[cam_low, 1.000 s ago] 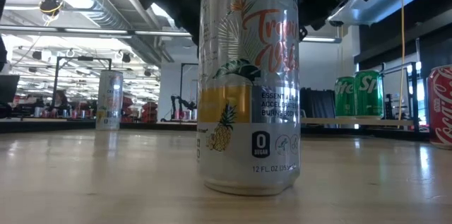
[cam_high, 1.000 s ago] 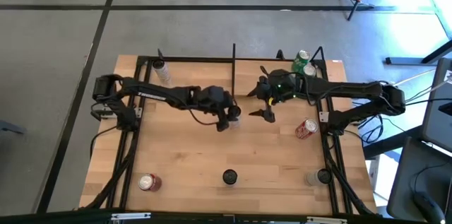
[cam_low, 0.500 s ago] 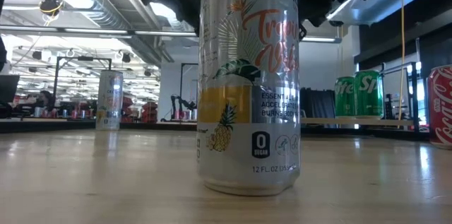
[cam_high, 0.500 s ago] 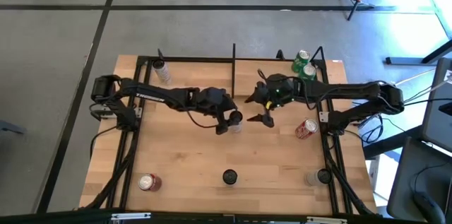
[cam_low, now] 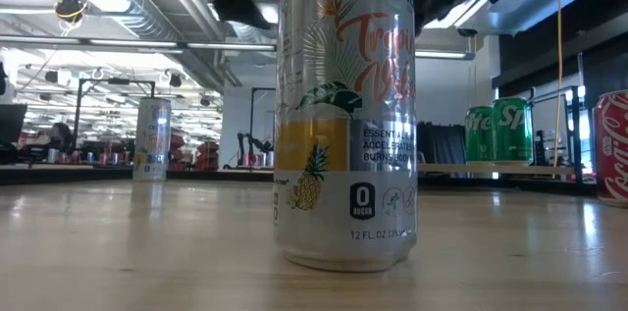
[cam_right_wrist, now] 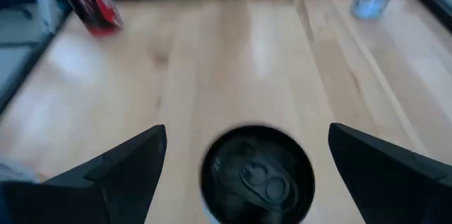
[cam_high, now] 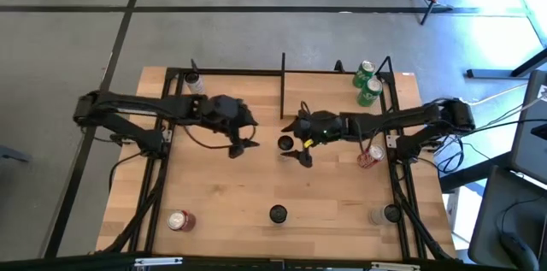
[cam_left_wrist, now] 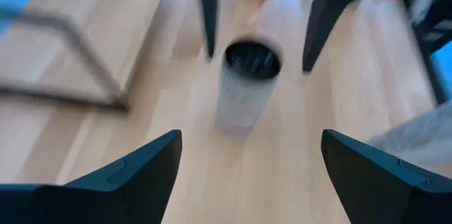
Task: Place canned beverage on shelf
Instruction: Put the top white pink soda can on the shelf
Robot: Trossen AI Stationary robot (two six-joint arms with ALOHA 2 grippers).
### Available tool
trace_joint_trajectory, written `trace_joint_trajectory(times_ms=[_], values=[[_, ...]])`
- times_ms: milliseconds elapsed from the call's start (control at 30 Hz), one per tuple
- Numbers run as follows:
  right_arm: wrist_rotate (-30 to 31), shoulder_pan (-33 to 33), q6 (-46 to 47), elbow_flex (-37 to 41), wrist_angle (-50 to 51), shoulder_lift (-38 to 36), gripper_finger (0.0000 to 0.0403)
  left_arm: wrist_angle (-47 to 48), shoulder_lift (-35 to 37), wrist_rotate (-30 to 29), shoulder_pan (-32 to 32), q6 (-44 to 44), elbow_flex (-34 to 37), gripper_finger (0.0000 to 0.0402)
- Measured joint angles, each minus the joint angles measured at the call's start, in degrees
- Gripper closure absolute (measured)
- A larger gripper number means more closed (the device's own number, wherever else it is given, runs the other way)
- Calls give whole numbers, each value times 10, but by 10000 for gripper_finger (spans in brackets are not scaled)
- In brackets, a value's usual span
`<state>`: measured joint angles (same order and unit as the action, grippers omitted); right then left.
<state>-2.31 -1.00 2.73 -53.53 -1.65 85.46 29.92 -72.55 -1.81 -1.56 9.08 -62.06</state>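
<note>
A Celsius can (cam_high: 285, 143) stands upright on the bench (cam_high: 214, 194) at mid-table, off the shelf (cam_high: 338, 83), which carries two green cans (cam_high: 368, 83). The right gripper (cam_high: 299, 141) hangs just beside this can, jaws spread, grasping nothing. The left gripper (cam_high: 240, 146), released and empty, sits well apart to its left.

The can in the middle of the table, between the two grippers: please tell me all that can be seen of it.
The can stands upright on the wooden table, near the middle. It is a slim, pale, metallic cylinder with a dark top and a pull tab. The right gripper is just over it, jaws open on either side, touching nothing. The left gripper faces it from a distance, jaws open. Nothing but the table touches the can.
</note>
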Motion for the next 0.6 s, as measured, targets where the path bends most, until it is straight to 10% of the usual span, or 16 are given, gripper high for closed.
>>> trace_joint_trajectory(times_ms=[300,600], values=[[22,-5,22,1,8,43,40,34,38,-54,39,30,0,76],[42,-5,41,1,27,25,192,42,50,-18,47,60,1,76]])
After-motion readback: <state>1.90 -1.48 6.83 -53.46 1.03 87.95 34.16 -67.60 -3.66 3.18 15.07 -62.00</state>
